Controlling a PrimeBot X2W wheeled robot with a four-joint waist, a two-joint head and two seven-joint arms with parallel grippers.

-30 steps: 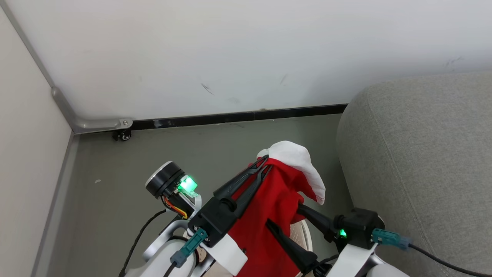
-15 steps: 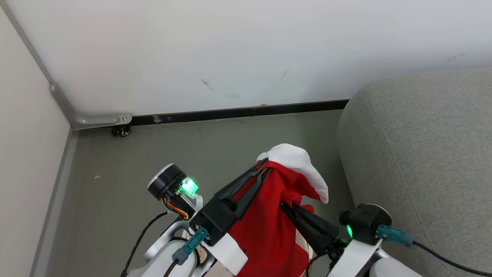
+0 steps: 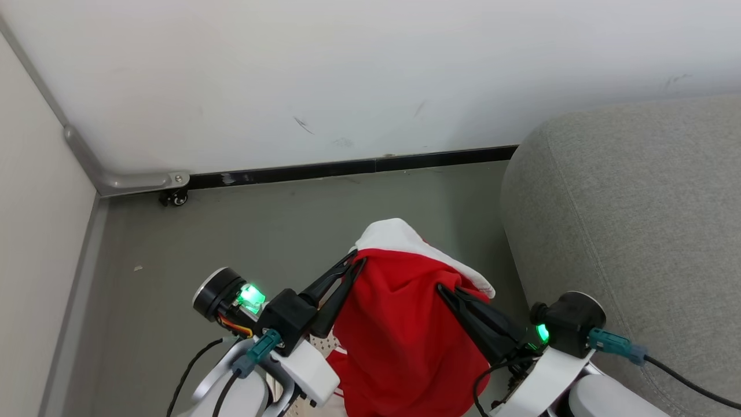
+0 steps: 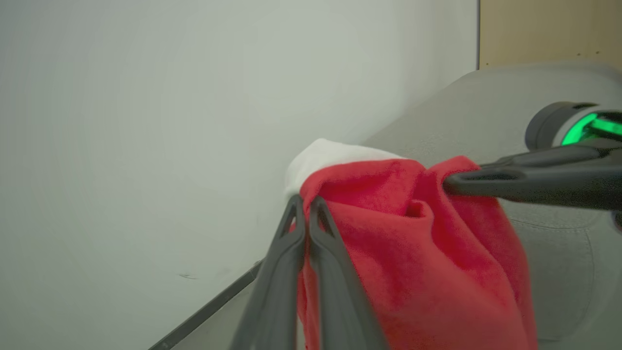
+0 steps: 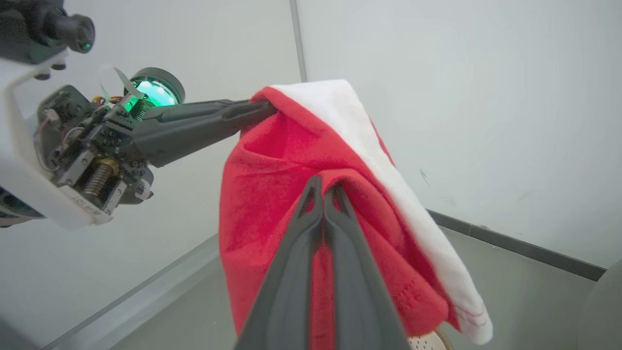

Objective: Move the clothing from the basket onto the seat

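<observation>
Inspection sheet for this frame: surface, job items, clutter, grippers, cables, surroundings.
Surface: grey floor.
Job's things: red garment with white trim hangs between both grippers; basket peeks out below it; seat at right, garment not yet on it.
Clutter: one pale speck on the floor.
Grippers: left gripper shut on the garment's upper edge; right gripper shut on a fold of it.
Cables: black cable trails from the right wrist; black leads loop by the left arm.
Surroundings: white wall, black skirting, a caster in the corner.

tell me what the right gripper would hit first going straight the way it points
The red garment the right gripper is shut on; past that fold, probably the white wall, depth unclear.
</observation>
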